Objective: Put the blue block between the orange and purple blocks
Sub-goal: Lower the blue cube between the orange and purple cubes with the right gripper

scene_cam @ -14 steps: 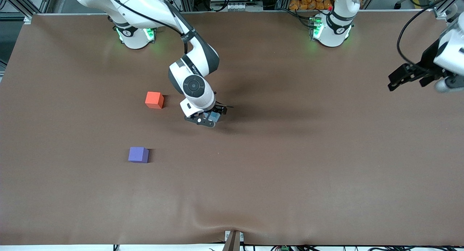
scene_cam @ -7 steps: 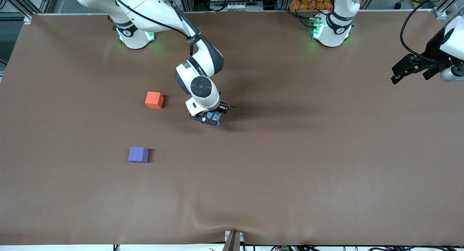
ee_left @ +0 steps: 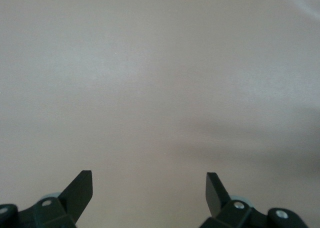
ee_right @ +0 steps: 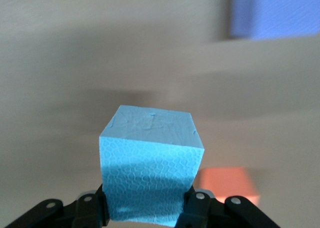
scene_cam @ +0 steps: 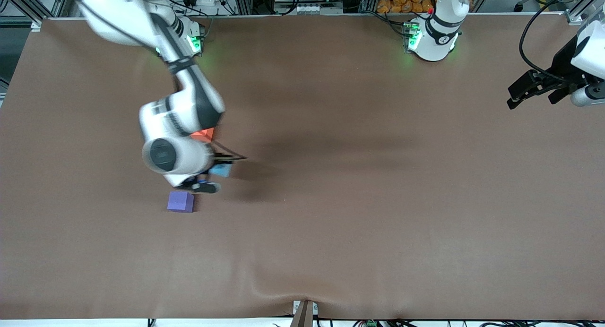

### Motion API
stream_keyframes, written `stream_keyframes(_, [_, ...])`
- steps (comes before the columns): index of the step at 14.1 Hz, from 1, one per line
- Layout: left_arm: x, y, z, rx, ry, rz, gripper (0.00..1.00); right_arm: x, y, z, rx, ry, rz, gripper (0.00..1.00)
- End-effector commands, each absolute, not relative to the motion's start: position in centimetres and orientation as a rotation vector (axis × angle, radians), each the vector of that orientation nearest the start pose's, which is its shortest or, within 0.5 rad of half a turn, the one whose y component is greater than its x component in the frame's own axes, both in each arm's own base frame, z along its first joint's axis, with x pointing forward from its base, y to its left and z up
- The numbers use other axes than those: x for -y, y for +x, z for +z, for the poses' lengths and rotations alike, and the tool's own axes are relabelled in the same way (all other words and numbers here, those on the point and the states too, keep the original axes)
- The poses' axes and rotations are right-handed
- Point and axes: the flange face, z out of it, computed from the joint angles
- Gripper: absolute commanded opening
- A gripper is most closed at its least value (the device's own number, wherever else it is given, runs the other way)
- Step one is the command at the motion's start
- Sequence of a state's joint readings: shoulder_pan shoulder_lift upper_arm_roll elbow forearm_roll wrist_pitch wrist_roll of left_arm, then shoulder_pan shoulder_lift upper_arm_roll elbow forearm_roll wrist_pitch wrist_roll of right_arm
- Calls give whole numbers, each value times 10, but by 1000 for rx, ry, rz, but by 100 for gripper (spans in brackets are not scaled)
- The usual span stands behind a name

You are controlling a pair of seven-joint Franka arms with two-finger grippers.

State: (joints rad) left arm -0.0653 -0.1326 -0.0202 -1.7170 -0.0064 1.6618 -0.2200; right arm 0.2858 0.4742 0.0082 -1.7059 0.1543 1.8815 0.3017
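My right gripper (scene_cam: 213,176) is shut on the sky-blue block (scene_cam: 221,169) and holds it above the table, over the stretch between the orange block (scene_cam: 204,134) and the purple block (scene_cam: 180,202). The right arm hides most of the orange block in the front view. In the right wrist view the blue block (ee_right: 150,163) fills the space between the fingers, with the orange block (ee_right: 227,185) and the purple block (ee_right: 272,12) showing on the table past it. My left gripper (scene_cam: 539,91) is open and empty, waiting at the left arm's end of the table; its fingers (ee_left: 80,190) show over bare table.
The brown table cover (scene_cam: 378,199) has a wrinkle at the edge nearest the front camera. A small bracket (scene_cam: 305,313) sits at that edge.
My right gripper has swung with the blue block from the table's middle toward the right arm's end, to a spot between the orange and purple blocks. The left arm has barely moved.
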Motion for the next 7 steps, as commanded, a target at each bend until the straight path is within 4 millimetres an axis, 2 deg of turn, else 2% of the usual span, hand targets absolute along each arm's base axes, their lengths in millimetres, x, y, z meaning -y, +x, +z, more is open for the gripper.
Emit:
stream_keyframes(1, [46,512,637,197,-3168,-122,100,-146,597,284,-23,-3005,543,0])
stream_keyframes(3, [48,512,637,192,-3167,-120,100,-140,590,267,-30,-3012,548,0])
stream_keyframes(5, [49,511,638,187,-3167,-120,100,-121,585,248,-28,-3033,514,0])
stream_keyframes(7, [51,510,637,184,-3166,-98,100,-114,577,230,78,-3029,465,0])
